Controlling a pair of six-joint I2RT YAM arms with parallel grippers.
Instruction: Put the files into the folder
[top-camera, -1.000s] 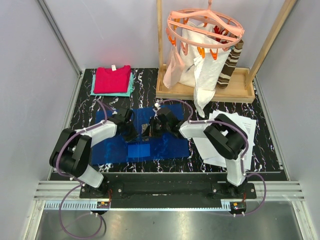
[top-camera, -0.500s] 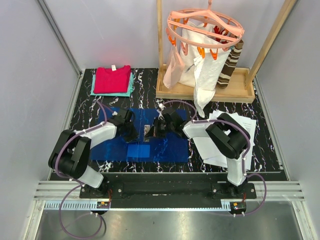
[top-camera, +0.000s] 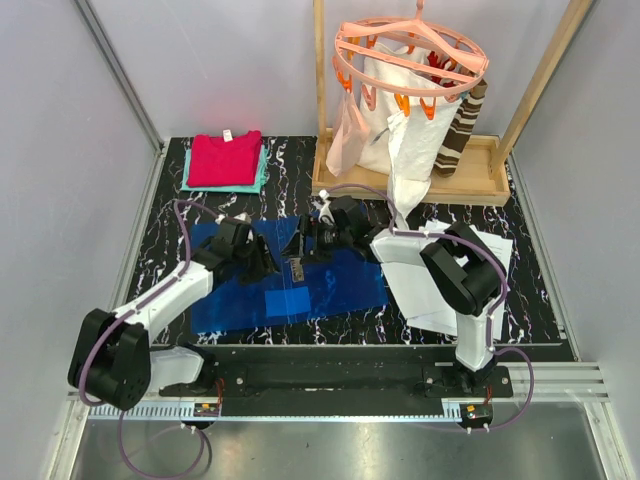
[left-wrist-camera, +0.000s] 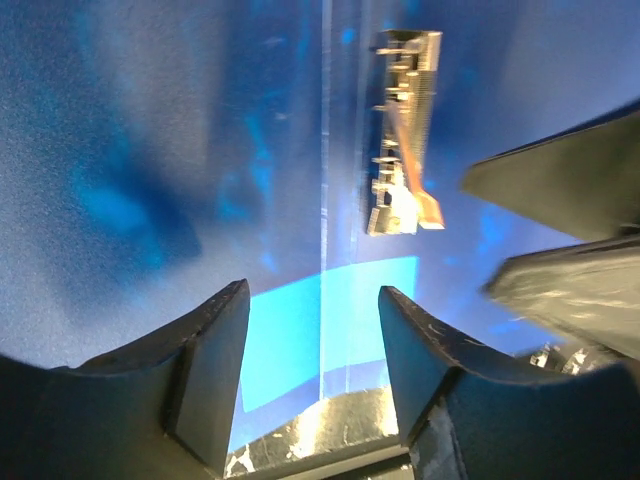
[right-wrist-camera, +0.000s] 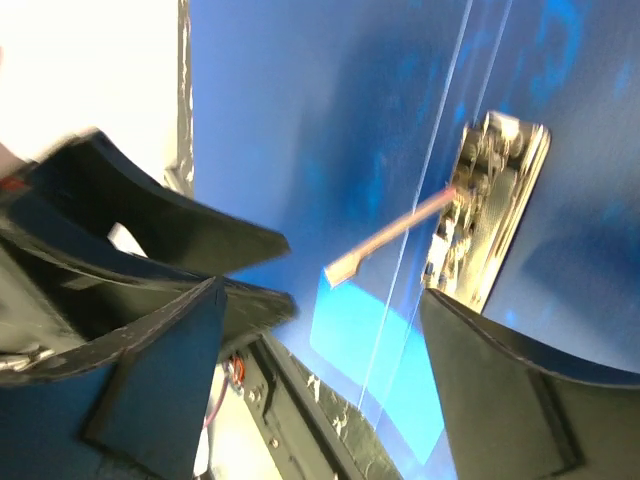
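The left end effector (left-wrist-camera: 314, 300) and right end effector (right-wrist-camera: 322, 295) hold nothing, jaws apart, over the folder (top-camera: 340, 290) near its metal clip (left-wrist-camera: 405, 150); the files (top-camera: 490, 250) lie beside it.

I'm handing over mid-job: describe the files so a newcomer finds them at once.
On the black marbled table, look right of the blue folder. The files are the loose stack of white sheets lying flat there, partly under the right arm. Unlike the white cloths pegged to the peach hanger behind, they are flat, square-cornered paper.
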